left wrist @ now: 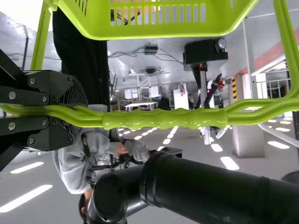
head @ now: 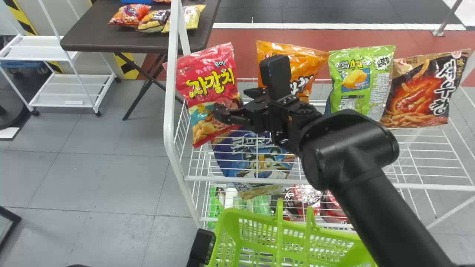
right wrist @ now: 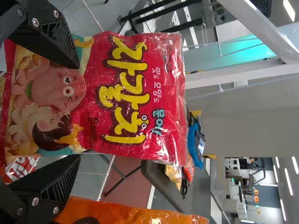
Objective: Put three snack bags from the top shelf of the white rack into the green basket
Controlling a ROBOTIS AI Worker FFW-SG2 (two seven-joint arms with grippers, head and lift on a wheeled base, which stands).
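By my judgement the job stood at its start: none of the three bags delivered, all three still to do. The white rack (head: 169,111) carried four bags upright along its top shelf: a red bag (head: 206,72), an orange bag (head: 313,61), a green bag (head: 362,79) and a dark brown bag (head: 419,89). A blue bag (head: 228,155) stood lower behind the front wires; its shelf I could not tell. The green basket (head: 227,218) was at the rack's front. I found no bag in what I could see of it, though its near part was cut off.

The left gripper (left wrist: 83,115) had its jaws clamped round the basket's handle (left wrist: 163,119). The right gripper (right wrist: 79,112) was at the red bag, its jaws spread wide, one finger overlapping one side edge of the bag, the other just beside the opposite edge. I recorded no pinch; the first pick called for closing there.

The red bag was noted as plump and glossy, leaning a little sideways on the shelf. Its face bore large yellow lettering; lower down came a winking pink octopus and pictured snacks, then a small dark-haired cartoon figure. Finest of all were the creases by its thin, shiny top seal.
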